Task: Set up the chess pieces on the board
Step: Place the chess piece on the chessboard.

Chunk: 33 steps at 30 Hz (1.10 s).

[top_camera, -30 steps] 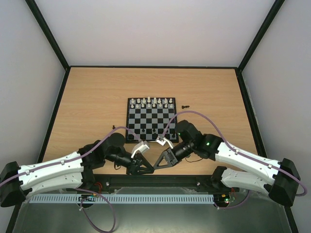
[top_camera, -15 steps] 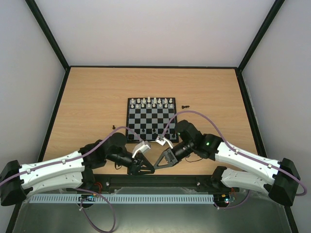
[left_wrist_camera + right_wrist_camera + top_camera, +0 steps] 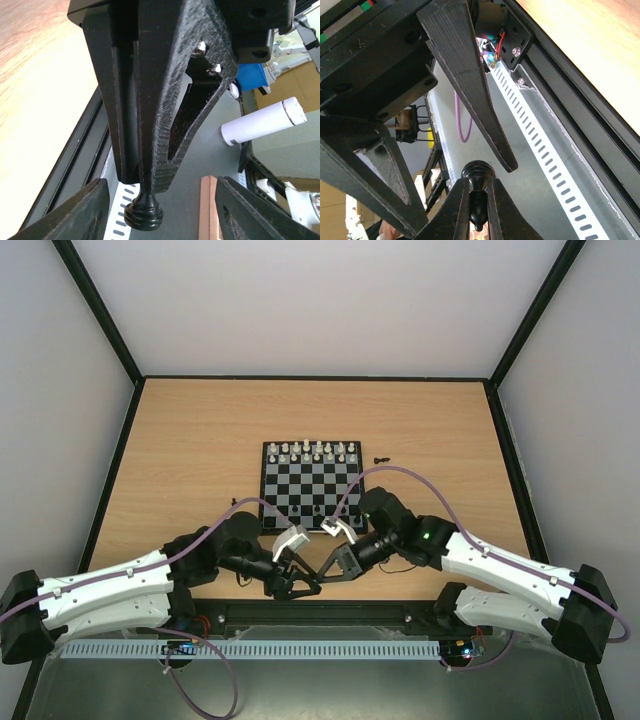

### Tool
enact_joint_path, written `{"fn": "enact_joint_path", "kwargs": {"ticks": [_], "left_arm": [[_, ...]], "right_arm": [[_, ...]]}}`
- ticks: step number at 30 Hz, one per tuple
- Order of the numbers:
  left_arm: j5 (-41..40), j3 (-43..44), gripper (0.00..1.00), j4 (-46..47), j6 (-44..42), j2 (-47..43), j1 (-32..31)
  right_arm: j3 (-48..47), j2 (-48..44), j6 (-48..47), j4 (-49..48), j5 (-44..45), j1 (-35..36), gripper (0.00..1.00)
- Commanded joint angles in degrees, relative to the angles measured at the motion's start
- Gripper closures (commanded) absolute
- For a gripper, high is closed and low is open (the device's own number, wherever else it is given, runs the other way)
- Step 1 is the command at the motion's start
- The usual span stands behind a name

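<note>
Top view, left of ctr: one small black chess piece (image 3: 233, 502) stands on the light wooden table (image 3: 190, 440), just off the lower-left side of the small square board (image 3: 312, 485) w/ black & pale grey checks. Low ctr, below the board, the right hand is clamped tight on a black round-based chess piece (image 3: 144, 216), w/ the base sticking out past the fingertips. On the board, mid-frame, cream pieces (image 3: 318, 450) line the far edge and black pieces stand near the near edge. Left of that, the left hand meets the right hand tip to tip. In its wrist view its fingers (image 3: 470, 85) are spread wide, one on either side of the held piece. Stray black pieces (image 3: 380, 458) sit on the table just right of the board's upper-right corner; exact count unclear.
</note>
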<state>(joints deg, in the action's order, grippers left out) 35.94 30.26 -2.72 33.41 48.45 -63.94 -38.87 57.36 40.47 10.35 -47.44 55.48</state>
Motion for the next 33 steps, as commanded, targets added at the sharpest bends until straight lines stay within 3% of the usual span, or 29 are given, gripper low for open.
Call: {"fn": "enact_joint_path", "kwargs": {"ticks": [1,11,15,26,33], "left_arm": [[-1.49,1.63,0.37,-1.47,-0.71,-0.5,0.5],[-5.71,1.19,0.3,-3.59,-0.07,-3.44,2.75],[-12.11,1.77,0.26,-7.43,1.47,-3.92,5.19],[-29.45,0.78,0.25,-17.07,8.45,-4.23,15.75],[-38.99,2.3,0.25,-19.83,10.59,-0.84,17.28]], "right_arm": [[0.85,0.9,-1.72,1.01,0.62,-1.14,0.99],[0.9,0.41,-3.8,4.58,3.47,-4.35,0.99],[-1.56,2.28,-7.11,9.78,11.65,-5.05,0.99],[-13.61,12.43,-11.13,25.96,46.43,-4.97,0.99],[-22.95,22.52,-11.29,32.36,59.32,-4.1,0.99]]}}
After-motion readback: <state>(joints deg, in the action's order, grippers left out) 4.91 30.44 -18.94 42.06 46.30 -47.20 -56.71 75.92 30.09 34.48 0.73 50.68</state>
